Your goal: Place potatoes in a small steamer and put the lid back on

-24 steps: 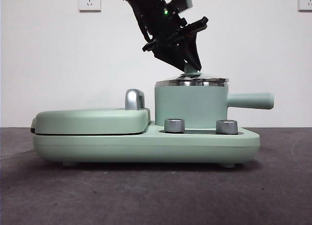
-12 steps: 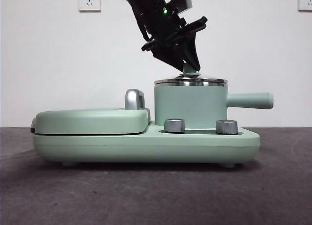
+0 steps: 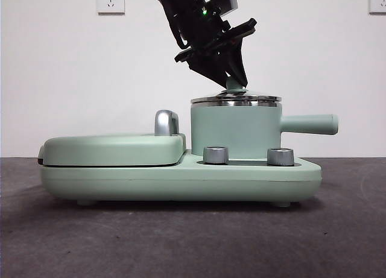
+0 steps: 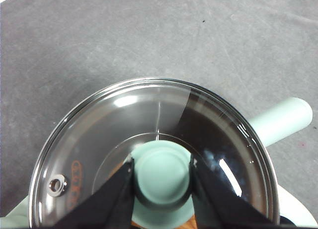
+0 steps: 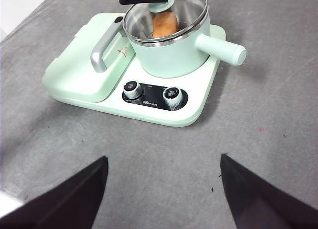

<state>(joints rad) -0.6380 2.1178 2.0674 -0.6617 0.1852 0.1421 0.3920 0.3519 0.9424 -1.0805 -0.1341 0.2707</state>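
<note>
Front view, from left to right: a flat mint-green grill plate cover (image 3: 111,149) with a chrome handle (image 3: 167,122) lies on the left half of a mint-green cooker base (image 3: 181,181), and two steel dials (image 3: 216,155) stand on the base in front of the small steamer (image 3: 235,130), whose straight handle points right. The lid (image 3: 236,99) sits across the steamer's steel rim, slightly tilted. The left gripper (image 4: 161,175) comes down from above and its two black jaws are clamped on the lid's mint-green knob (image 4: 162,168). Through the glass, the potato (image 5: 164,24) lies inside the steamer. The right gripper (image 5: 164,189) hangs over the grey table (image 5: 278,114) near the cooker, jaws spread wide apart, holding nothing.
</note>
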